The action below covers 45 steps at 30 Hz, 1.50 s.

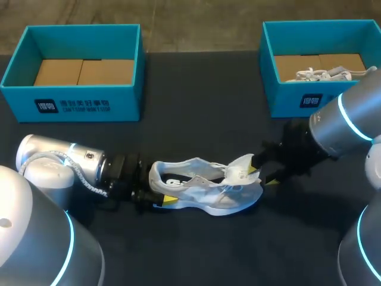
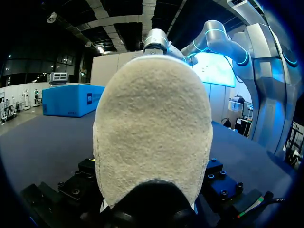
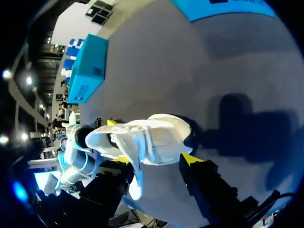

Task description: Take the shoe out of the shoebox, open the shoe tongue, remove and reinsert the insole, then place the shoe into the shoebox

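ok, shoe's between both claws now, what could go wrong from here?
1. The left claw is at the heel and the right claw at the tongue end of the shoe. Uneven pulls could twist or drag it.
2. The heel fills the left wrist view, so a slip there might go unseen.
3. Loose laces by the right claw could snag.

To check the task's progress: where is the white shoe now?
In the head view the white shoe lies on the dark table, near its front middle, between the left gripper at its heel and the right gripper at its toe.
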Each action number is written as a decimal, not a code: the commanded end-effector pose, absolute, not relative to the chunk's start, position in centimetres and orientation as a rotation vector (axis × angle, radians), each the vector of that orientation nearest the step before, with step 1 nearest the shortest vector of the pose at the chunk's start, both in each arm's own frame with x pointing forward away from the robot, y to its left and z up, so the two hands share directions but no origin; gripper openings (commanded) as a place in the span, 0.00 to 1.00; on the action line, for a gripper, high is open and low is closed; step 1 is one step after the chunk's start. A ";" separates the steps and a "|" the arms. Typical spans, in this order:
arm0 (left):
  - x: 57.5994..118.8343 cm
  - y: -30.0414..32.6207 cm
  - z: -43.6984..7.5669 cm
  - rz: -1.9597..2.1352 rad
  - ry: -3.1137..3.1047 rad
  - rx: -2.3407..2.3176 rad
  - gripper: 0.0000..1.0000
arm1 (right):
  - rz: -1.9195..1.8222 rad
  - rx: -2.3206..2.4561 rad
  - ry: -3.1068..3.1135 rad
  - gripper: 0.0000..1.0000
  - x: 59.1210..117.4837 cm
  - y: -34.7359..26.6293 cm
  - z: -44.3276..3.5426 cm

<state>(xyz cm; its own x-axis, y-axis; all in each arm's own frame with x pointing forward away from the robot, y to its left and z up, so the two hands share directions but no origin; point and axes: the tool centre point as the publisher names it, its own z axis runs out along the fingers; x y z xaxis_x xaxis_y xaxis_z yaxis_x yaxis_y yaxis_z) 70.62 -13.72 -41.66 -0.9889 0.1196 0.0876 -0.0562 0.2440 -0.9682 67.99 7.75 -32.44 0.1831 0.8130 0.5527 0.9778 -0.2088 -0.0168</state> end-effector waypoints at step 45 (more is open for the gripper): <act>70.6 -13.7 -41.9 1.843 -2.362 -0.061 0.00 | -0.052 -0.579 -3.216 0.00 69.6 20.9 -23.3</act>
<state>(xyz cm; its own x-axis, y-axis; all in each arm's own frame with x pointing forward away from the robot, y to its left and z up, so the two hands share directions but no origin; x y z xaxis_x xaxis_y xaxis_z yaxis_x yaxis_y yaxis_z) 70.61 -13.74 -41.64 -0.9889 0.1201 0.0876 -0.0562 0.2435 -0.9683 69.15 19.58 -22.07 -0.8059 0.5895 -0.0551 0.5834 0.8066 0.0951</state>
